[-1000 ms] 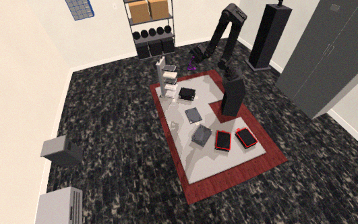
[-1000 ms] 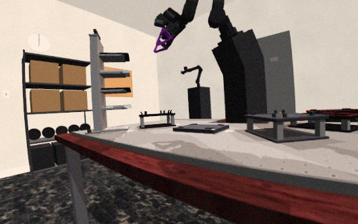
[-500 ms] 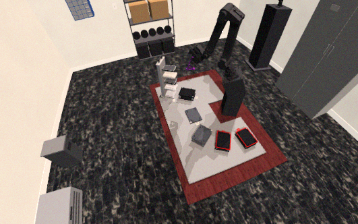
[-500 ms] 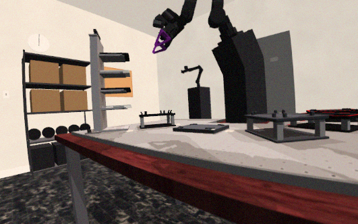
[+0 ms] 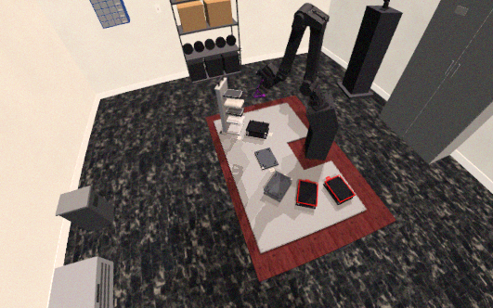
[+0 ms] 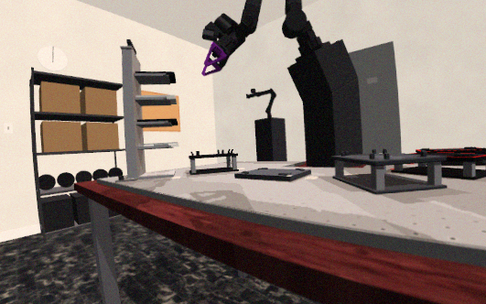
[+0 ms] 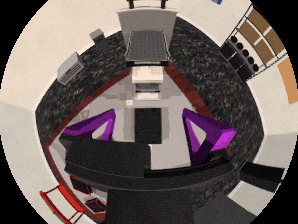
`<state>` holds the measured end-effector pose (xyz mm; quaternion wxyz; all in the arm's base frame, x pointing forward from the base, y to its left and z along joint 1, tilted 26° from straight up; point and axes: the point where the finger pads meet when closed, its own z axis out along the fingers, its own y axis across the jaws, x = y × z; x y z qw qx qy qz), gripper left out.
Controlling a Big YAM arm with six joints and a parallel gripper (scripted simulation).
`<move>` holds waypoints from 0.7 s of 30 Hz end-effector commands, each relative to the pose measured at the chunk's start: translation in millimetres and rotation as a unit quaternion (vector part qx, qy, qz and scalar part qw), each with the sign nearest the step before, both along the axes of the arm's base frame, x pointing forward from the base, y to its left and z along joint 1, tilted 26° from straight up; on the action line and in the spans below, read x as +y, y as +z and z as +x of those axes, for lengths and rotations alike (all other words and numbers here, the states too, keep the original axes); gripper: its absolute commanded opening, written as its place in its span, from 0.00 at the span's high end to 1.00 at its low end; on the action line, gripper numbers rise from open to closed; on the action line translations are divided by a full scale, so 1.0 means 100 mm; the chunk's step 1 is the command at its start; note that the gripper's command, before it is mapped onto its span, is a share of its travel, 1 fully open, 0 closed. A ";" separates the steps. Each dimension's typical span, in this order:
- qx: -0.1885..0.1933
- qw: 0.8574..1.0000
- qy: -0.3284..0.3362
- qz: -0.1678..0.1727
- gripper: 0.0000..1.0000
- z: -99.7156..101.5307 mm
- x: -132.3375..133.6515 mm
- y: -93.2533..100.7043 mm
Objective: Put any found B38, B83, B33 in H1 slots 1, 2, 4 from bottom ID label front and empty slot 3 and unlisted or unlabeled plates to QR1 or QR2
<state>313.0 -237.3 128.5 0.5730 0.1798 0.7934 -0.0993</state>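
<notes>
The plate hotel H1 [image 5: 229,110] stands at the far left corner of the deck, a grey upright with four shelves [image 6: 156,112]. The top shelf [image 6: 156,78] and the third from the top [image 6: 157,123] carry dark slabs; the other two look thin and pale. No labels are readable. My gripper [image 6: 212,61] [image 5: 259,90], with purple fingers, is open and empty. It hangs high in the air to the right of the hotel's top, apart from it. In the wrist view the fingers frame the deck, with the hotel [image 7: 147,36] ahead.
A black posted nest [image 5: 256,128] sits next to the hotel, then a flat dark nest [image 5: 265,158] and a raised grey nest [image 5: 278,186]. Two red-edged nests [image 5: 307,193] [image 5: 339,188] lie at the near right. The arm's black pedestal [image 5: 320,130] stands on the right.
</notes>
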 end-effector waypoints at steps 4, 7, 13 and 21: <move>-0.018 1.000 0.005 -0.012 0.00 0.20 -0.08 0.16; -0.018 1.000 0.006 -0.012 0.00 0.23 -0.09 0.16; -0.018 1.000 0.005 -0.011 0.00 0.32 -0.12 0.14; -0.018 1.000 0.005 -0.011 0.00 0.43 -0.16 0.13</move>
